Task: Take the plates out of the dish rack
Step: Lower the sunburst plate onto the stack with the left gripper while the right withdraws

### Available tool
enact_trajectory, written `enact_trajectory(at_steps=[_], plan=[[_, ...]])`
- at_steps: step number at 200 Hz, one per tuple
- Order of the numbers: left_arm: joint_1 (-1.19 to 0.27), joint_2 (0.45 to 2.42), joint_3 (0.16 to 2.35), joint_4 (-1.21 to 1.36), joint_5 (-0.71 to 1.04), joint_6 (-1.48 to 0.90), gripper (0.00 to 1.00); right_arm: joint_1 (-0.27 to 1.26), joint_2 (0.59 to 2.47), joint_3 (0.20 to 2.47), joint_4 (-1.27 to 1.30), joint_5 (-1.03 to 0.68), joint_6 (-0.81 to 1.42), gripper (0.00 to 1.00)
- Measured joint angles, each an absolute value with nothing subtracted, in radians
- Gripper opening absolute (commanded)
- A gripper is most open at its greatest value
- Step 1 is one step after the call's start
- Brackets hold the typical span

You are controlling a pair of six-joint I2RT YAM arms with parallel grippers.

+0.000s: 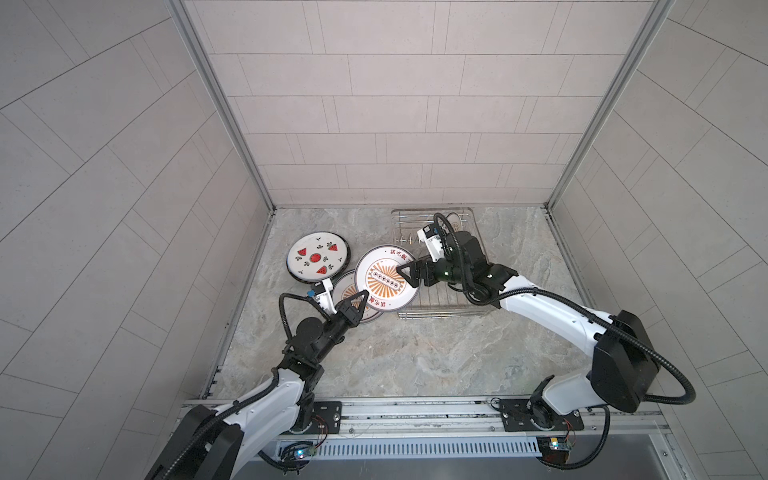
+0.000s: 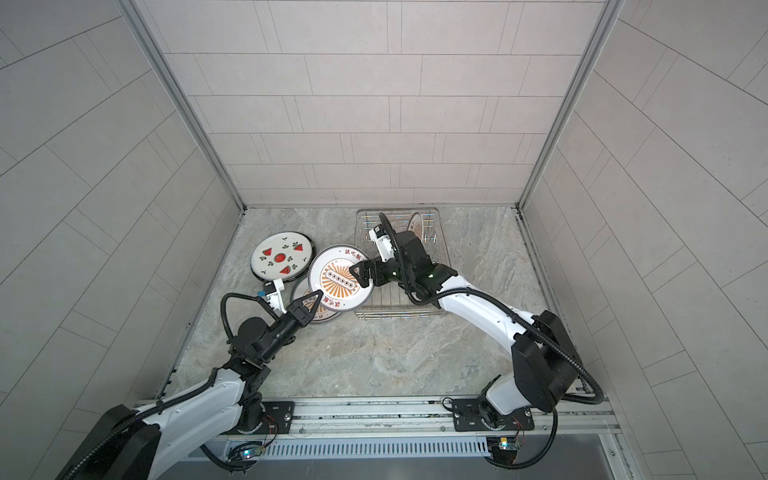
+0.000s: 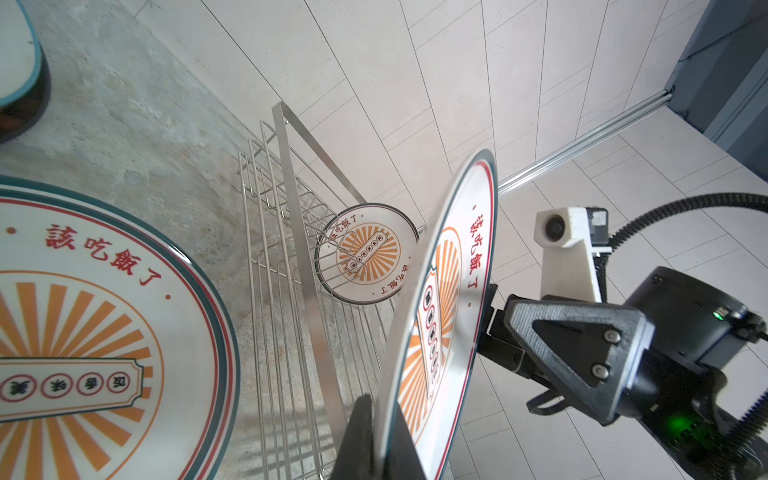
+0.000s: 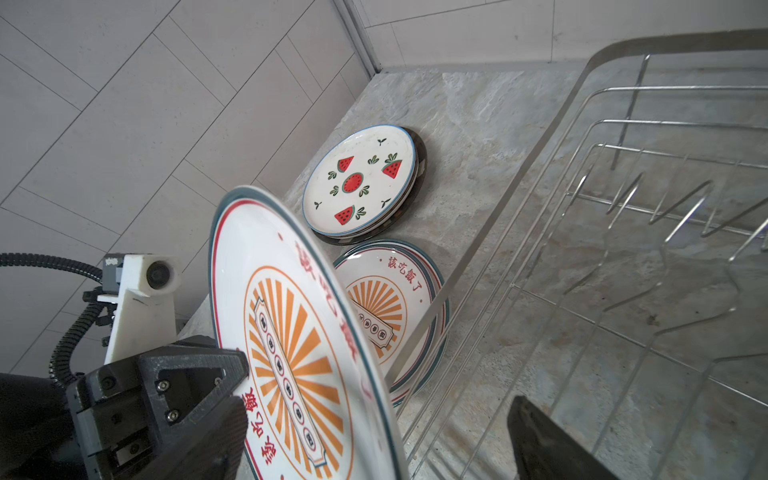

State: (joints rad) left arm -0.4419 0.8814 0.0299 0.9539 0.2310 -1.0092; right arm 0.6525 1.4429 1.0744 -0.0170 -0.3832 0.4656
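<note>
A large white plate with an orange sunburst and red characters (image 1: 386,278) (image 2: 340,278) hangs tilted beside the left side of the dish rack (image 1: 457,308) (image 2: 399,314). My left gripper (image 1: 359,297) (image 3: 380,411) is shut on its near rim. My right gripper (image 1: 409,272) (image 2: 359,270) stands open at the opposite rim. One of its fingers (image 4: 540,440) is well clear of the plate (image 4: 291,332); the other finger is hidden. One smaller sunburst plate (image 1: 456,222) (image 3: 365,253) stands upright at the rack's far end.
A watermelon plate (image 1: 318,258) (image 4: 361,183) tops a stack at the back left of the counter. Another sunburst plate (image 1: 345,291) (image 3: 83,332) lies flat under the held one, close to the rack. The rack's prongs (image 4: 673,208) are bare on the near side.
</note>
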Motion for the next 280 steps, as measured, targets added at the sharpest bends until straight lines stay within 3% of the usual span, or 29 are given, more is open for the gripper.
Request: enact_trajectory(at_steps=[64,155,280], plan=[[-0.442,0.707,0.004,0.794,0.085,-1.012,0.0,0.783,1.354,1.028,-0.004,-0.2,0.389,1.0],[-0.429,0.391,0.004,0.374,-0.153,-1.06,0.0,0.89,1.427,1.06,-0.003,-0.084,0.323,0.99],[-0.426,0.553,0.044,0.185,-0.228,-1.219,0.0,0.931,1.576,1.162,-0.005,-0.086,0.314,0.99]])
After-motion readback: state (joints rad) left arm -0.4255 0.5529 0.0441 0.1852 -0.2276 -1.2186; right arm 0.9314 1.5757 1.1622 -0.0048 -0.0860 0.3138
